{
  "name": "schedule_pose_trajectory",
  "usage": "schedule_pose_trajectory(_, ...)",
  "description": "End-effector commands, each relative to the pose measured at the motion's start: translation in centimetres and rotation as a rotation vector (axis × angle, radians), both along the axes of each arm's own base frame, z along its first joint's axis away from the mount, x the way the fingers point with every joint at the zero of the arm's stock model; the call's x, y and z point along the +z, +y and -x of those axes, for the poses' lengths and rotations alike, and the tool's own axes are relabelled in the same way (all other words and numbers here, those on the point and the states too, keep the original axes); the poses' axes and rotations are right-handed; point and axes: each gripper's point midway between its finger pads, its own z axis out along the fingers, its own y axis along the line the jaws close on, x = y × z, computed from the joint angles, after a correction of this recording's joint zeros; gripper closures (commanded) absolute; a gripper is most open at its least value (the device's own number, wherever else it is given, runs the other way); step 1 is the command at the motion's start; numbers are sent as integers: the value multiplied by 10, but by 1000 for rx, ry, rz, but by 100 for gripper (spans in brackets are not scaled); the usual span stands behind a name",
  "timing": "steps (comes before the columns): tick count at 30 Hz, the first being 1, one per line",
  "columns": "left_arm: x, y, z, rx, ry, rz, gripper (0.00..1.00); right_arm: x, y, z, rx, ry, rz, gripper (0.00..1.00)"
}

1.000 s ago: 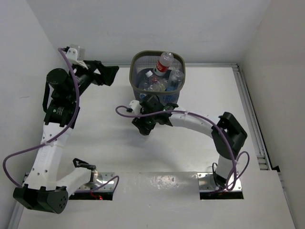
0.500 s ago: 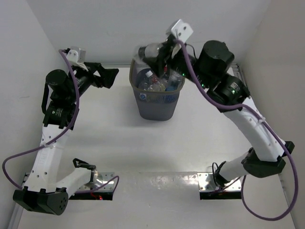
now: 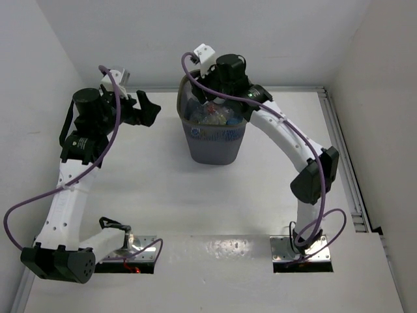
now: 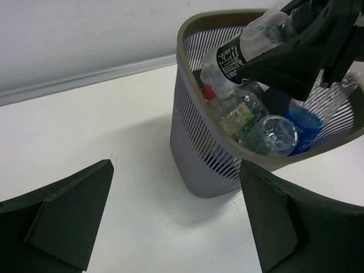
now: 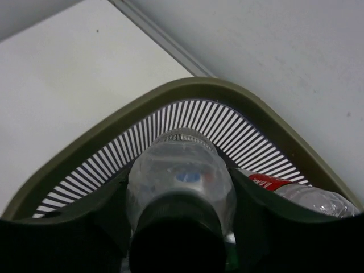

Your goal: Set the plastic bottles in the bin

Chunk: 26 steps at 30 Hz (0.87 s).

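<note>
Partly hidden, bottle [image 5: 179, 176] sits in R fingers [image 5: 259, 224] over bin [image 5: 187, 86]; L fingers [image 4: 276, 227] wide, empty.

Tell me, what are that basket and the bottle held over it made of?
The bin looks like thin grey slats, matte, under a solid rim. Light shows between them. Whether it is metal or plastic I cannot tell. The held bottle looks like clear, glossy plastic: it is see-through, with shiny highlights.

Left end effector [image 4: 176, 219] agape, right [image 5: 179, 199] seemingly opening
</note>
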Motion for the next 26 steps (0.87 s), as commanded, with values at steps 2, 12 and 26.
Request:
schedule_pose_trajectory(2,11,15,5,34,-13,-62,0,65,-7,1,-21,-102,-112,25)
schedule_pose_trajectory(12,0,53,-6,210,120,-184,0,205,-53,101,49,-201,-307,0)
schedule_pose_trajectory(26,-41,66,25,265,232,-185,0,53,-255,171,-384,121,-129,0)
